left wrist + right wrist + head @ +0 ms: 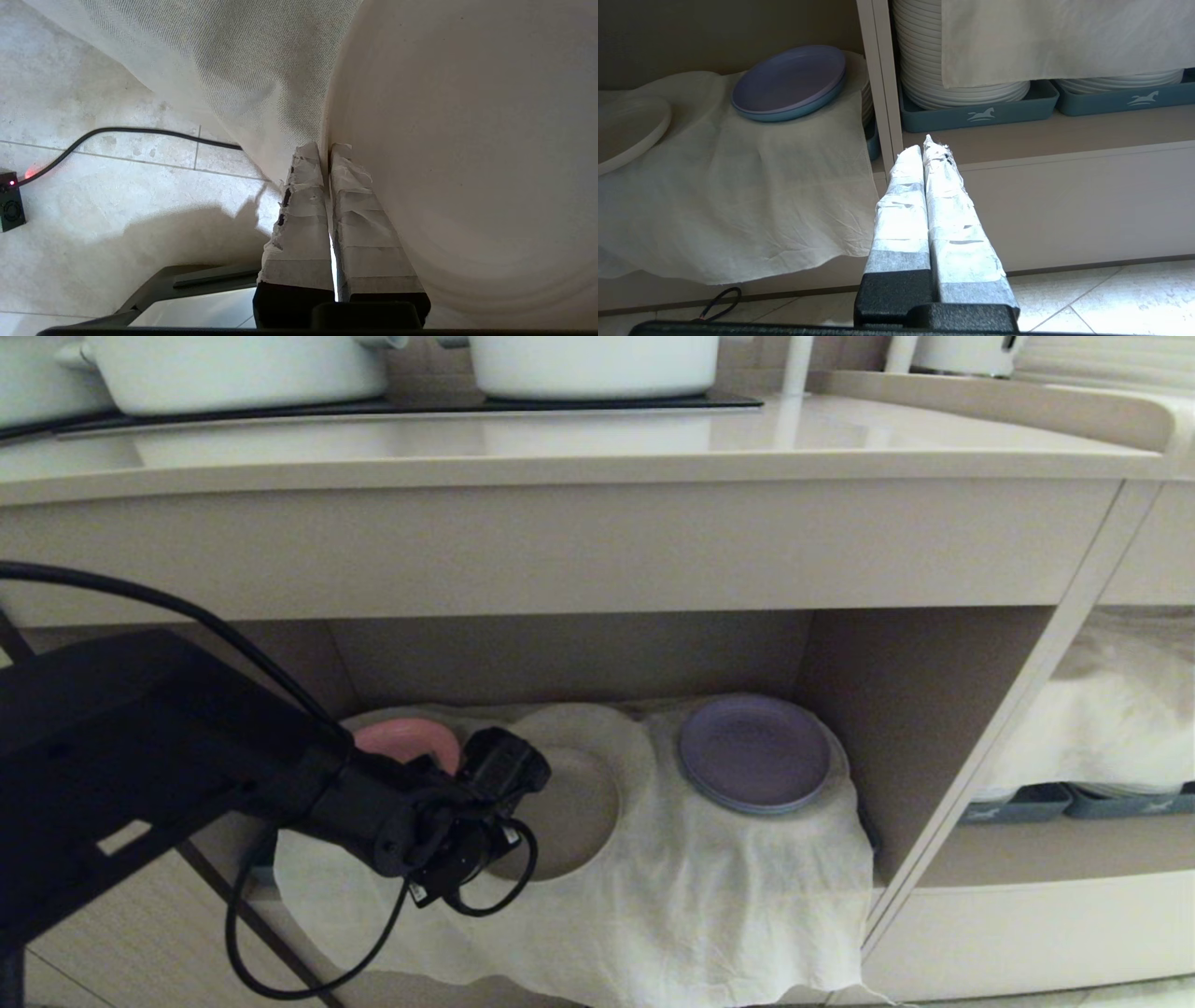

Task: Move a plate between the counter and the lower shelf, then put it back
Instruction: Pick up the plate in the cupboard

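**Left-wrist view: thin grip on the plate's rim down at the shelf**

Left-wrist view shows my left gripper [326, 154] pinched nearly closed on the rim of the plate [467, 154], one taped finger [299, 224] outside the wall and the other inside the dish; the cloth [224, 74] hangs just behind it, with floor tiles [93, 224] below. From the head camera the plate [574, 812] sits at the lower shelf [579, 658], over the front part of the cloth [653, 896], half hidden by the left wrist; I cannot tell whether it rests on the fabric or is already lifted clear. A purple plate [754, 753] lies to its right, a pink plate [403, 739] behind the arm; the counter [560, 457] above carries white pots [597, 364]. My right gripper [927, 144] hangs parked outside the shelf with its fingers pressed together, holding nothing.

What worries me: the hold is on a low rim only, so the plate could pivot and slip out if I swing it fast; the cloth may be caught with the rim and drag forward, pulling the purple plate with it; rising too steeply could knock the plate on the counter's thick front edge.
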`<state>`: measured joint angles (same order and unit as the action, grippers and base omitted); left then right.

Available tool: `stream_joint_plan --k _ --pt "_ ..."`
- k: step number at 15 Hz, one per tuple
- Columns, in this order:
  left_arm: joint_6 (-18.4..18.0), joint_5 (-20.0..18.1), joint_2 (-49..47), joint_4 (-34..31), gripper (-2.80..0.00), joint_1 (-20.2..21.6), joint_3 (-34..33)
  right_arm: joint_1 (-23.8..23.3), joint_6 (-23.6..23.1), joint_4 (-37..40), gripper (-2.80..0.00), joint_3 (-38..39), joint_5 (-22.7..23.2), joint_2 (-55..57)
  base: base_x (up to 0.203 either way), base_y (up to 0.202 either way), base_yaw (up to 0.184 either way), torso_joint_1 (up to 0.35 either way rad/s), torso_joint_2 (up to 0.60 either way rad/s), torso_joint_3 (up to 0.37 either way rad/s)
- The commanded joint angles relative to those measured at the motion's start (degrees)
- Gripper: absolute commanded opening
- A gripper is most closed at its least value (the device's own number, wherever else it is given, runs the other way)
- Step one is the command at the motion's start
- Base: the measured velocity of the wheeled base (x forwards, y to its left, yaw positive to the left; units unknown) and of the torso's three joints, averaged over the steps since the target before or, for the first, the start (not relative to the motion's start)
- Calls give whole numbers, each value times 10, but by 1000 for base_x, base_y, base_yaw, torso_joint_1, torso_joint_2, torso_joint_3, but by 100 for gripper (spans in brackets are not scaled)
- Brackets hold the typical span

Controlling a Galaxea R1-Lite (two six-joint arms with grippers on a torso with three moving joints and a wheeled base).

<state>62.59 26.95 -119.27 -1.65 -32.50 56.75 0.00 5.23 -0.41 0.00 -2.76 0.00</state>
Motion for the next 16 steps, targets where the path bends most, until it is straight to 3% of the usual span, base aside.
stream_joint_plan --k 1,16 --pt "3 2 7 1 -280 -1 -2 0 0 0 -280 0 0 0 0 0 0 0 0 0" --pt "31 -3 73 2 -280 -5 -68 0 0 0 -280 0 0 0 0 0 0 0 0 0"
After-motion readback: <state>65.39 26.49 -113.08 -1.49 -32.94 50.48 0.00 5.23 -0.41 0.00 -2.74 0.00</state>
